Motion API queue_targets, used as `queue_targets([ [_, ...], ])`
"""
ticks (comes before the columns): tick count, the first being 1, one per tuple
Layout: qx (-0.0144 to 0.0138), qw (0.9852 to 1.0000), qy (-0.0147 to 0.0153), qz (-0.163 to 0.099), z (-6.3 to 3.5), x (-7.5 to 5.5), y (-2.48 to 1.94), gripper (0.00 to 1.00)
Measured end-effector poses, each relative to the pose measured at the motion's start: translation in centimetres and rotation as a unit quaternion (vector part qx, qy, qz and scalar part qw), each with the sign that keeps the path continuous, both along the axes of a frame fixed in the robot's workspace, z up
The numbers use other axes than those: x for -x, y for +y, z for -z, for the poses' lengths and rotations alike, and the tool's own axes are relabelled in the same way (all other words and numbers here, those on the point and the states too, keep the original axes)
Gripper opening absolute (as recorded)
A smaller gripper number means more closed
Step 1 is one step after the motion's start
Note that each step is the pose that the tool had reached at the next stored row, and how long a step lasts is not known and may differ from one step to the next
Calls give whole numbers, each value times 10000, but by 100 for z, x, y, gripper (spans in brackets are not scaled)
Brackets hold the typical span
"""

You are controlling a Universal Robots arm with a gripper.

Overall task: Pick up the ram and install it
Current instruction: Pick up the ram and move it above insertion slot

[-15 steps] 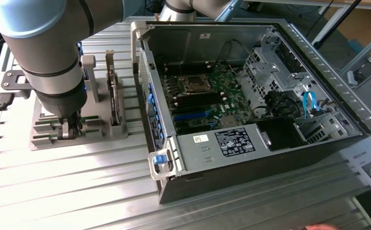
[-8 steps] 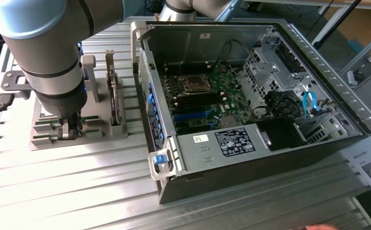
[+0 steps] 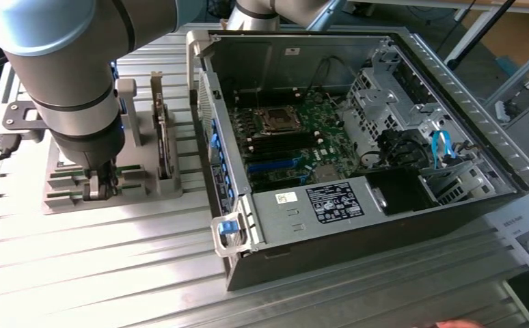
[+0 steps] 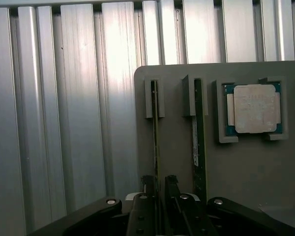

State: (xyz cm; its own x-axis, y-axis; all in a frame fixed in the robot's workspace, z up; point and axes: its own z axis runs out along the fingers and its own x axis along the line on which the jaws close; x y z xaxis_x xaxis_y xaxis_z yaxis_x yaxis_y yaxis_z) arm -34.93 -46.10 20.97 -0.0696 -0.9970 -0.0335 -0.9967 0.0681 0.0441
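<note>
Spread apart, the jaws of the gripper (image 4: 159, 186) straddle the middle of the ram (image 4: 155, 140) without pinching it; a gap shows beside at least one finger. The wrist view gives this from straight above: the ram stands on its long edge in a narrow slot of the grey holder (image 4: 246, 167), in the slot closest to the holder's side edge, where the ribbed metal worktop (image 4: 78, 108) begins. From that angle it reads as a thin dark-green line, its far end caught between two raised grey guides; chips and label cannot be made out edge-on. Just beside it, in the next slot inward, stands a thicker card (image 4: 200, 147) with a pale strip along it, and beyond that, near the holder's far corner, a square silver processor (image 4: 254, 108) lies flat in its recess.

The exterior view shows what the wrist camera misses. There the arm (image 3: 73, 68) stands steeply over the holder (image 3: 73, 205) and its bulk is in front of the ram's slot; the gripper (image 3: 100, 186) sits low among the guides, and the card (image 3: 161, 140) stands upright on the exterior view's right of it. Farther on across the worktop (image 3: 109, 273) lies an open computer case (image 3: 365, 239), near the holder, with its motherboard (image 3: 292, 147) and processor socket (image 3: 278, 121) exposed.
</note>
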Motion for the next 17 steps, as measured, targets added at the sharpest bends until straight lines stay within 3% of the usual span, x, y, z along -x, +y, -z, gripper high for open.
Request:
queue_targets([
  [17, 0, 10000, 0, -60, 0, 0, 0, 24],
])
